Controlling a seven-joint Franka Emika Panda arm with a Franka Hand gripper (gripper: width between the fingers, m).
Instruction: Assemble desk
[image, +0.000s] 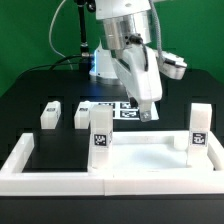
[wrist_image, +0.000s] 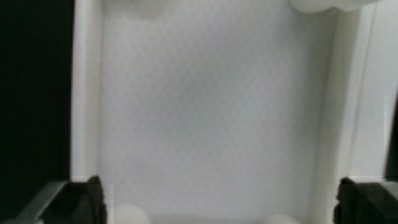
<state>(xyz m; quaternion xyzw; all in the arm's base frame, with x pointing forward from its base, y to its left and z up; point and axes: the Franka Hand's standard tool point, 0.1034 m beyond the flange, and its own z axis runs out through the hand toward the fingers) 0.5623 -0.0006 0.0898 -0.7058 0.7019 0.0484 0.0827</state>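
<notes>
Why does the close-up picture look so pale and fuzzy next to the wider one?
Wrist view: the white desk panel seems close to the lens and fills the frame, so it looks soft and almost featureless; the gripper shows only as dark blurs. Exterior view: sharper, with strong contrast of white parts on the black table, and a bright glare patch behind the arm.

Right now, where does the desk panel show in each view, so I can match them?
Exterior view: the desk panel lies low, toward the exterior view's right, nearer the camera than the hand.
Wrist view: the desk panel fills almost the whole picture.
Shared landmark: the hand, open; its fingers show at the wrist picture's edge.
</notes>
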